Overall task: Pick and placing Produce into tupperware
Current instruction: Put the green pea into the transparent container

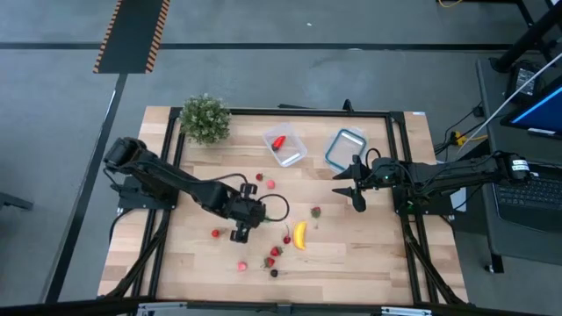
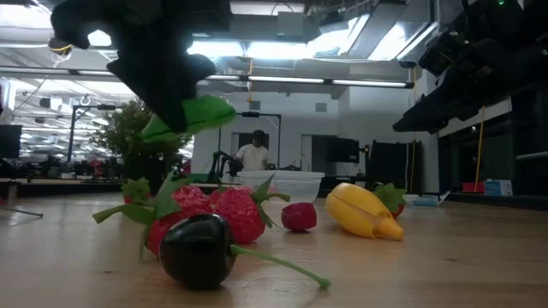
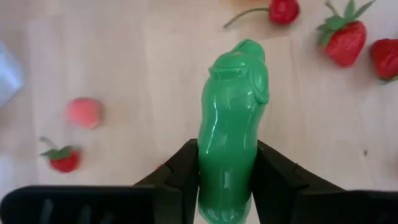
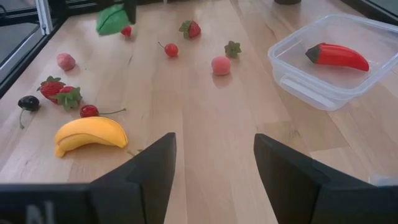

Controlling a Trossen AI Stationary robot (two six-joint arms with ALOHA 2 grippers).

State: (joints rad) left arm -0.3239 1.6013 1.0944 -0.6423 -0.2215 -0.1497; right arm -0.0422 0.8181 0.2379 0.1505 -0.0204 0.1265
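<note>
a dark cherry and strawberries lie nearest the front edge of the table, with the banana just right of them. the left gripper hangs above the boards left of centre, clamped on a green oblong vegetable. bare wood opens to the right, where the right gripper waits with fingers wide. far of centre sits the clear tub, a red pepper inside, near the far edge.
</note>
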